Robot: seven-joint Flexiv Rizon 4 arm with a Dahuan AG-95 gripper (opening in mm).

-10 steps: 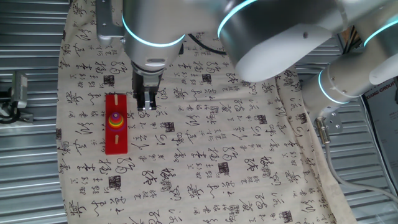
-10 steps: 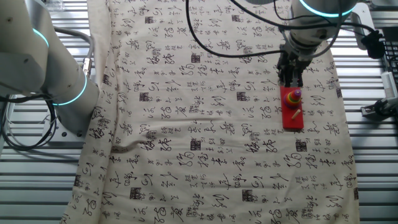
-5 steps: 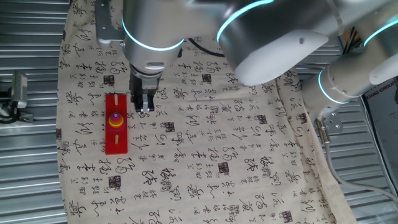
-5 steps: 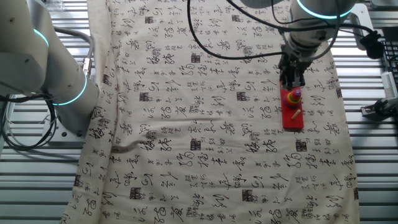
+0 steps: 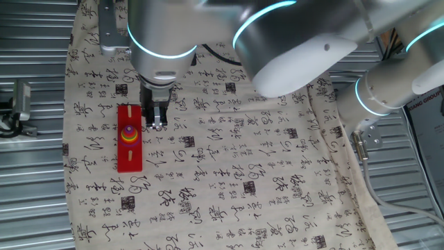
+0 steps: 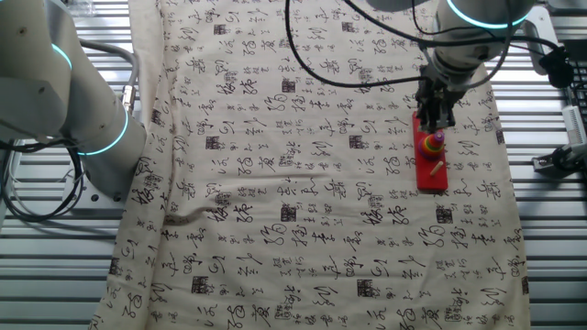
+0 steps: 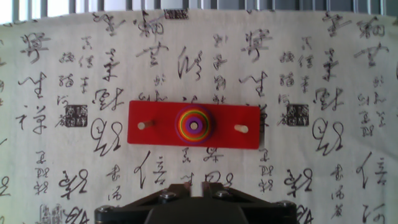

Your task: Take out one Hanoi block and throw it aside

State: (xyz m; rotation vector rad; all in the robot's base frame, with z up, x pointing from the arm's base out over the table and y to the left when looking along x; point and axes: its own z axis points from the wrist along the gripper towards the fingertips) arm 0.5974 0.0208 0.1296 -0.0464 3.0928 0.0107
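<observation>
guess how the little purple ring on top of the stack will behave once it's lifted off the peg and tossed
The purple ring is small and looks rigid, so it is probably light and should keep its shape. Being round, it may roll if it lands on edge, though the cloth could slow it. It sits on a peg, so it likely needs a straight upward pull.

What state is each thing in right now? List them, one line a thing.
Hanoi block: on top of the ring stack, on the middle peg, not gripped.
Ring stack: intact on the middle peg.
Red base: flat on the cloth, both outer pegs bare.
Gripper: beside the base, holding nothing, jaws nearly together.
Cloth: spread over the table, wrinkled in places.
</observation>
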